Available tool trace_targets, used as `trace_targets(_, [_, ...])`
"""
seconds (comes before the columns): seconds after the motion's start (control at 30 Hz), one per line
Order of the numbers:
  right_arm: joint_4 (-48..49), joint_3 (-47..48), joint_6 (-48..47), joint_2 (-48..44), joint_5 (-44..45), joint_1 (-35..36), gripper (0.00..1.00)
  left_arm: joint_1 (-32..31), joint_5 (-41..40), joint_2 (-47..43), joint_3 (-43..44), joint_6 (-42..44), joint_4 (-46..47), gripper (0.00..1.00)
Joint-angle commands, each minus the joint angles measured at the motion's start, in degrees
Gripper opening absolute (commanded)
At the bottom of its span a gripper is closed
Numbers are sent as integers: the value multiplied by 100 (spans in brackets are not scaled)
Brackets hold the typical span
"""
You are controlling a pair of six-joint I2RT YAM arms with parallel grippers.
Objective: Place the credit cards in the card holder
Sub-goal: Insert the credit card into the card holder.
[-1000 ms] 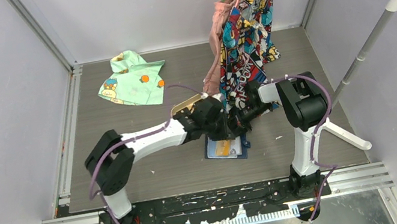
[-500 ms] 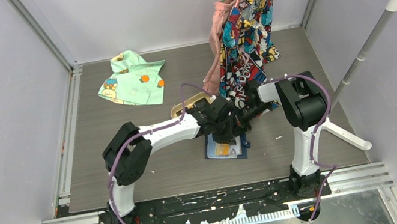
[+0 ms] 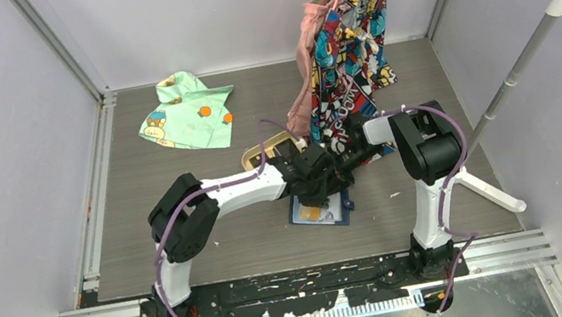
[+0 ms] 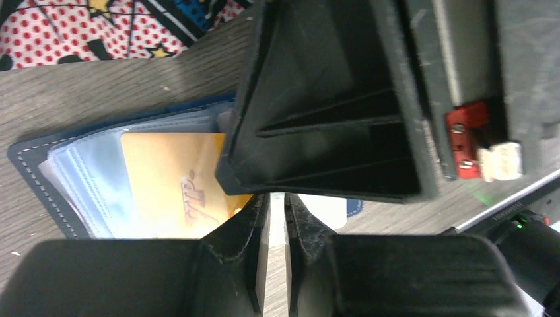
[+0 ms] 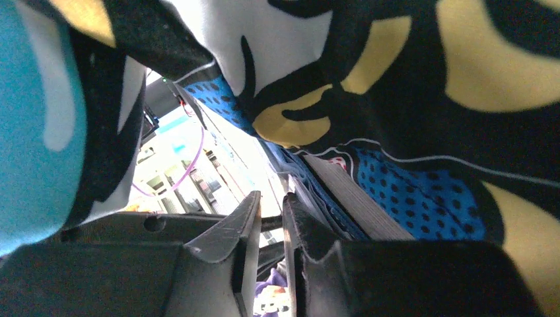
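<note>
The navy card holder (image 3: 339, 209) lies open on the table with an orange-yellow credit card (image 3: 314, 213) in its pale glossy pockets. In the left wrist view the card (image 4: 168, 181) sits in the holder (image 4: 30, 158), just beyond my fingertips. My left gripper (image 3: 327, 189) (image 4: 276, 201) hovers over the holder's far edge, its jaws shut to a thin empty slit. My right gripper (image 3: 338, 169) (image 5: 271, 201) is beside it, jaws also nearly together with nothing seen between them. Its black body (image 4: 330, 112) fills the left wrist view. The dark cards are hidden.
A tan round-cornered tray (image 3: 258, 154) lies behind the left wrist. A comic-print garment (image 3: 345, 44) hangs from a rack over the right gripper and fills the right wrist view (image 5: 409, 86). A green garment (image 3: 185, 111) lies at the far left. The rack's foot (image 3: 490, 192) is at the right.
My left arm has reached further down, keeping its gripper over the card holder next to the right gripper. The right arm and the holder have stayed put.
</note>
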Motion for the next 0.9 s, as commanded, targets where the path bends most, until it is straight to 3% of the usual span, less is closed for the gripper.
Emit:
trace_targets(0.0, [-56,75,-109,141,499,30,26,20,-676,-195,-241,-7,-55,16])
trace_targets(0.43, [-163,150,-302,-222,428,45,32,77,-941,-517,-566,-37,105,19])
trace_targets(0.87, [-63,45,-777,-1270,183,45,34,72,-966,-2677,-1778,991,1061,19])
